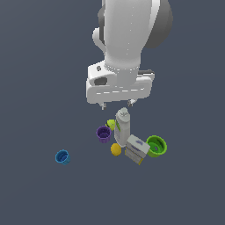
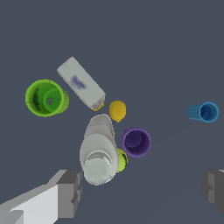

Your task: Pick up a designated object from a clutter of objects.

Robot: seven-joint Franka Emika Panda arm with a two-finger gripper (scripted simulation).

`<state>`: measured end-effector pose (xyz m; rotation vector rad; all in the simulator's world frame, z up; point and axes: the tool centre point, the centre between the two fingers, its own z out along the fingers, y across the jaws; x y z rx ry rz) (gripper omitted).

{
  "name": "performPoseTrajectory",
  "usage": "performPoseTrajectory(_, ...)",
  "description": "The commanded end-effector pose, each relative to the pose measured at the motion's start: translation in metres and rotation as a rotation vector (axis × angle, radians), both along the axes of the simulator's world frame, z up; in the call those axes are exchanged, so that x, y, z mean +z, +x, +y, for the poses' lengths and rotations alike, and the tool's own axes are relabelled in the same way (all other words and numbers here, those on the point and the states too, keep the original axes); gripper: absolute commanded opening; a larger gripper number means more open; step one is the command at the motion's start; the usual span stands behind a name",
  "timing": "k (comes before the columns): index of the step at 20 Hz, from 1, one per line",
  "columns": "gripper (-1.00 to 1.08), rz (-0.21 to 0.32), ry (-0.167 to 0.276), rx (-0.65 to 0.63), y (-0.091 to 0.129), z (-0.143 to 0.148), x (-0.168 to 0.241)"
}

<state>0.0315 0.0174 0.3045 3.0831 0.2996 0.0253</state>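
One claw hangs with its fingers spread wide, holding nothing, directly over the bottle. The carton lies flat beyond that bottle, beside the green cup, its long axis slanting across the claw's gap.

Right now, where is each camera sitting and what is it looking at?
Exterior view: off the arm, facing the gripper hanging above the clutter; the arm's white body fills the top.
Wrist view: on the wrist, looking down on the items; the grey fingers show.
Both show the carton box, bottle, and blue cup.
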Motion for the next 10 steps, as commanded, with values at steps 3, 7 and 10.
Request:
performPoseTrajectory(3, 1.0, 0.009, -0.003, 0.127, 0.016, 0.014, -0.015)
performPoseTrajectory(7, 1.0, 0.017, -0.002, 0.257, 0.032, 0.029, -0.031)
performPoseTrajectory(10, 1.0, 0.022, 0.001, 0.354, 0.043, 0.04, -0.044)
